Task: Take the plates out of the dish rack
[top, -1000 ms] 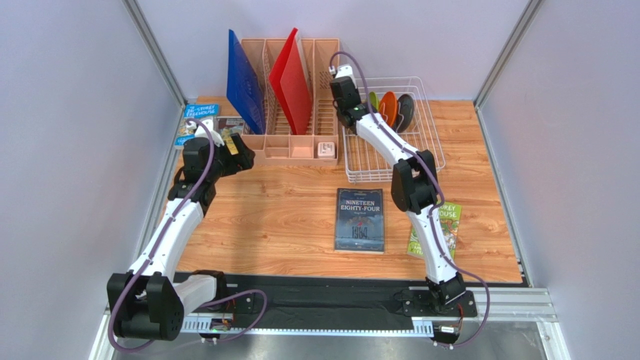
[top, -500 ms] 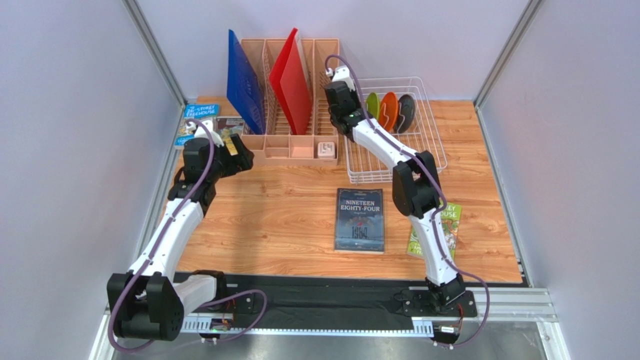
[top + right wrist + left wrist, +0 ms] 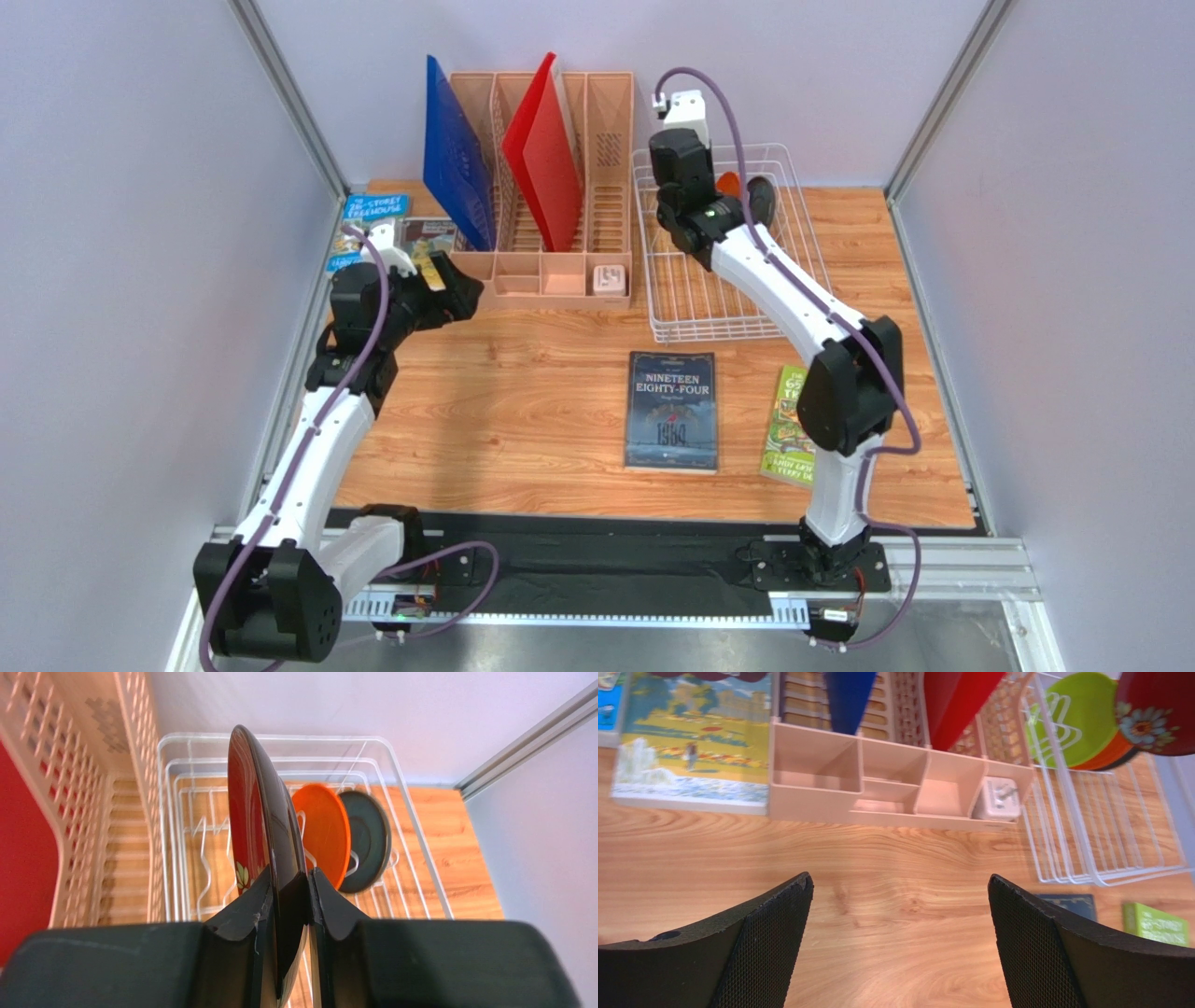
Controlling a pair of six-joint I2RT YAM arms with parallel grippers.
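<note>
Wood tabletop [image 3: 533, 406] below, red plate [image 3: 246, 812] stands edge-up.

The red plate [image 3: 246, 812] has been lifted upward.

Bg: pale grey walls [image 3: 126, 210], wood tabletop [image 3: 533, 406], even light.
</note>
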